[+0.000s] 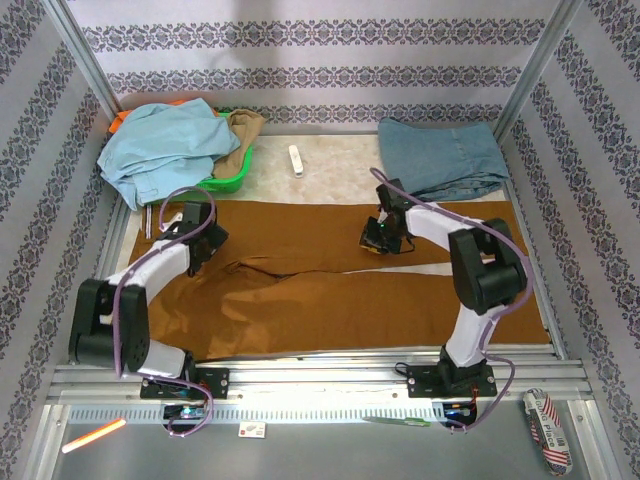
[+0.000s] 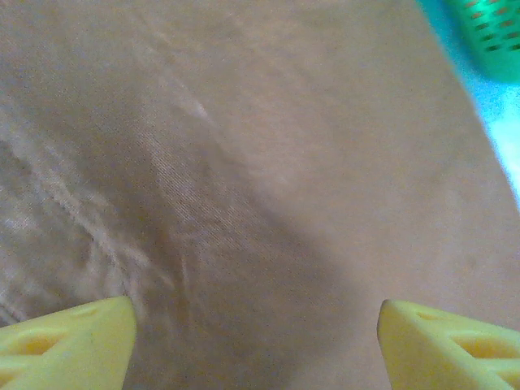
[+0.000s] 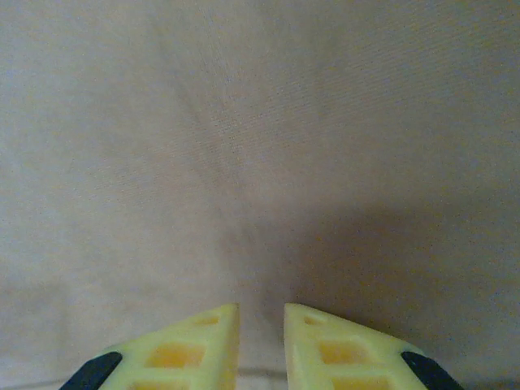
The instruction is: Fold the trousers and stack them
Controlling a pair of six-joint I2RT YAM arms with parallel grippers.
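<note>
The rust-brown trousers (image 1: pixel 300 215) lie spread flat across the table, both legs running left to right, with a wedge of white table between them at the right. My left gripper (image 1: pixel 207 248) hovers low over the left part of the cloth. In the left wrist view it (image 2: pixel 256 333) is open, its yellow fingers (image 2: pixel 65 341) far apart above the wrinkled trousers (image 2: pixel 268 162). My right gripper (image 1: pixel 378 243) sits at the near edge of the far leg. Its jaws (image 3: pixel 260 341) are nearly together, pinching the trousers (image 3: pixel 244 122), and a crease runs up from them.
A green basket (image 1: pixel 228 180) holding a pale light-blue garment (image 1: pixel 160 140) stands at the back left. A faded denim piece (image 1: pixel 440 155) lies at the back right, and a small white object (image 1: pixel 296 160) between them. Metal frame posts and patterned walls enclose the table.
</note>
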